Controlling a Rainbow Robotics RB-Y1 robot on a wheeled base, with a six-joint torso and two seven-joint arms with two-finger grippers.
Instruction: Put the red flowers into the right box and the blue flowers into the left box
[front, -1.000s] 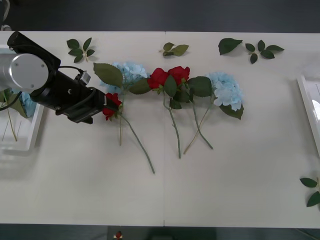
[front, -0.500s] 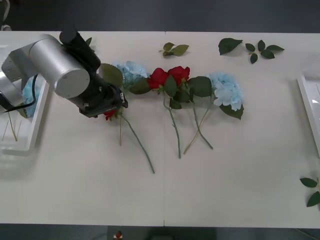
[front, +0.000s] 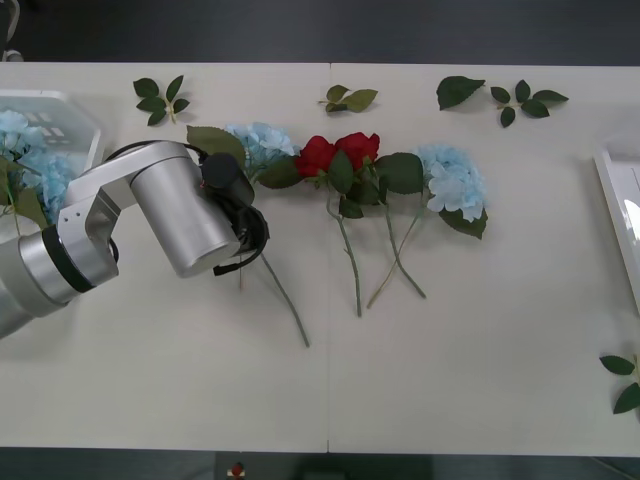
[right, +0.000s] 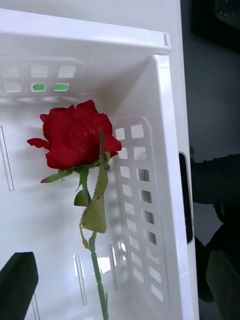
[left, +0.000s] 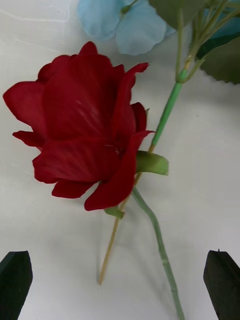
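In the left wrist view a red rose (left: 85, 130) lies on the white table, just beyond my open left gripper (left: 119, 272); its black fingertips (left: 15, 280) stand wide apart either side of the stem (left: 160, 240). In the front view my left arm (front: 185, 220) covers that bloom beside a blue hydrangea (front: 258, 143). Two more red roses (front: 338, 152) and a second blue hydrangea (front: 452, 180) lie mid-table. The left box (front: 75, 110) holds blue flowers (front: 22, 150). My right gripper (right: 120, 285) hangs open over the right box (right: 160, 150), where a red rose (right: 75, 135) lies.
Loose green leaf sprigs lie along the far side of the table (front: 160, 98) (front: 348, 98) (front: 505, 97) and at the near right (front: 625, 380). The right box's rim (front: 612, 200) shows at the table's right edge. The table's near half is bare.
My left arm has swung away from the left box and turned its wrist down over the leftmost red rose, hiding that bloom in the front view and uncovering the box.
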